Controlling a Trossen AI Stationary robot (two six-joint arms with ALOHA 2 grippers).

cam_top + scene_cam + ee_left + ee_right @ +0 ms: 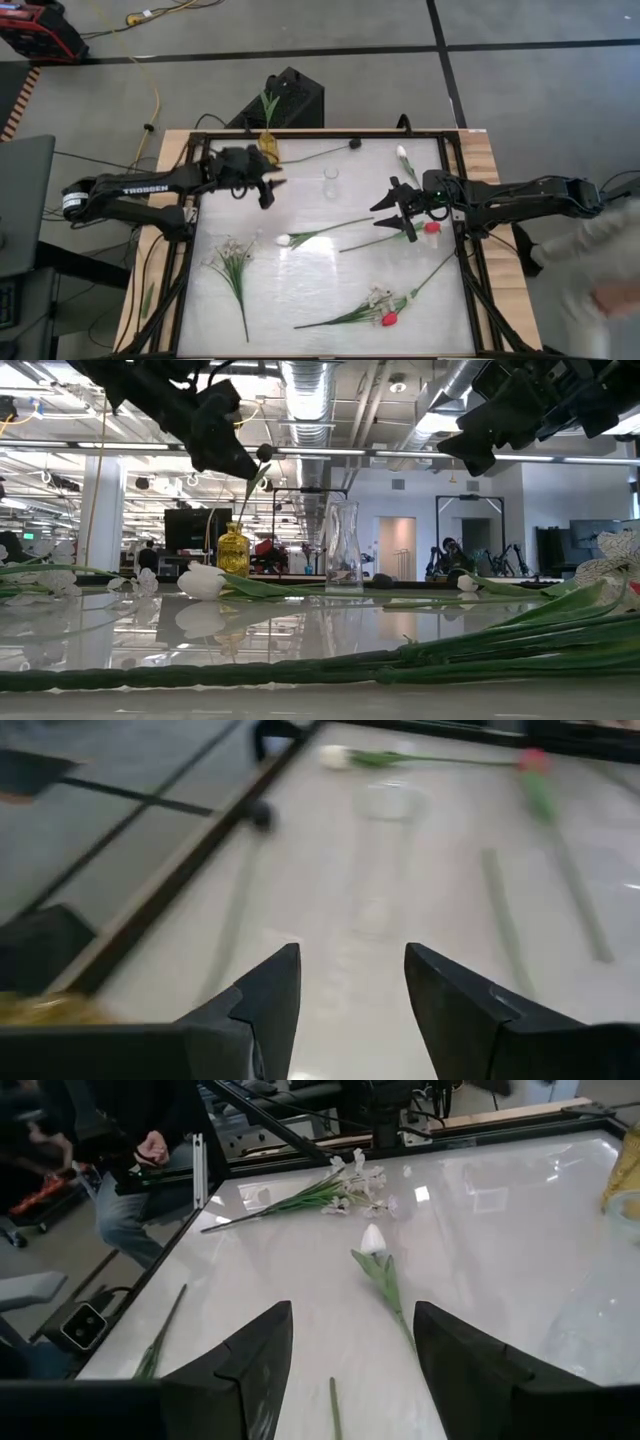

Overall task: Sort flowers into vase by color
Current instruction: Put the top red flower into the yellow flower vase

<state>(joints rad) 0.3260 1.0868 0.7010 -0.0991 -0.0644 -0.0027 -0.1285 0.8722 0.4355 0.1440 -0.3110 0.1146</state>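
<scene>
While both arms hang above the table with nothing in their grasp, the sorting stands at an early stage: one stem with a dark head sits in the yellow vase (267,146) at the far edge, and the clear vase (331,183) near the middle of the far half looks empty. The left gripper (268,191) hovers just beside the yellow vase, its jaws apart and empty, as its wrist view confirms. The right gripper (404,210) hovers over the right half of the table, jaws likewise wide and empty, well above the red flower (431,227) lying near the right rail. Loose flowers remain spread on the table: a white flower (283,240) near the centre with its stem running toward the right arm, a second white flower (401,152) near the far right corner, another red flower (389,319) at the near side among a leafy sprig, and a white-blossom sprig (232,255) on the left. A person sits beyond the table in the right wrist view. In my judgement the step in hand is choosing the next stem. The next move calls for one gripper to descend over a thin stem, close on it squarely against the glossy table, lift it clear, and carry it upright to the vase matching its colour; narrow vase mouths demand careful alignment.
</scene>
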